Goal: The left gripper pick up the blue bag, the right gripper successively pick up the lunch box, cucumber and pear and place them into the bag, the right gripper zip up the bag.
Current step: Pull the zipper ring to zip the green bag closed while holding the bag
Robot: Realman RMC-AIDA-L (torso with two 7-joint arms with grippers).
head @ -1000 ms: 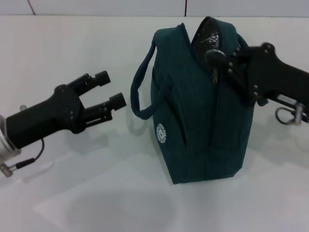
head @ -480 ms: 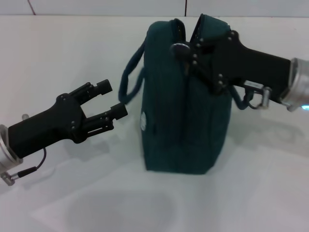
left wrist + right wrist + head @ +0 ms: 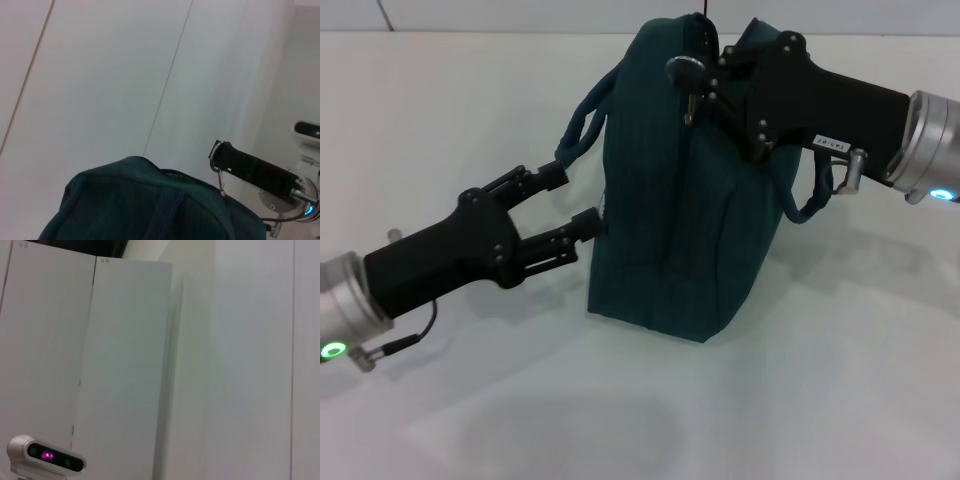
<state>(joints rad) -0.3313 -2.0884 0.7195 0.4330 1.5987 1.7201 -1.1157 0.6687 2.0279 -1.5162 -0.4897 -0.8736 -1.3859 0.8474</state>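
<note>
The blue bag (image 3: 680,220) stands tilted on the white table, its top leaning away from my left arm; its top also fills the bottom of the left wrist view (image 3: 145,200). My right gripper (image 3: 688,80) sits at the bag's top, shut on the zip pull, which hangs just below its fingertips. My left gripper (image 3: 575,200) is open at the bag's left side, its lower fingertip against the fabric and its upper one just under a loop handle (image 3: 578,128). The lunch box, cucumber and pear are out of view.
The bag's other handle (image 3: 815,195) droops under my right arm. The white table (image 3: 840,400) runs to a white wall at the back. The left wrist view shows my right arm (image 3: 255,170); the right wrist view shows wall panels and a camera.
My right gripper has travelled left along the bag's top, and the foil-lined opening no longer shows. The bag slid left and tipped. My left gripper moved in to the bag's side.
</note>
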